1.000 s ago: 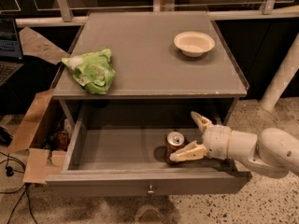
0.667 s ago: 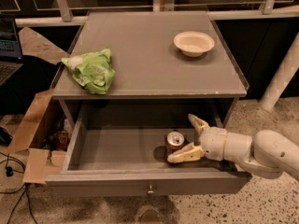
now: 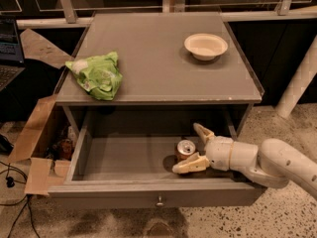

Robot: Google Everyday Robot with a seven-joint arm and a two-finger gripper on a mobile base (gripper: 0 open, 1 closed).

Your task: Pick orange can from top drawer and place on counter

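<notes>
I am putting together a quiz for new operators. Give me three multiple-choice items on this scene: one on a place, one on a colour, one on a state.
1. Where is the orange can?
A. In the open top drawer, right part
B. On the floor
C. In the cardboard box

2. What colour is the crumpled bag on the counter?
A. Red
B. Green and white
C. Blue

3. How does the gripper stand?
A. Shut on the bag
B. Open, low in the drawer, one finger on each side of the can
C. Raised above the counter

Answers:
1 A, the can stands upright on the drawer floor.
2 B, the bag is bright green with white patches.
3 B, the fingers are spread around the can.
</notes>
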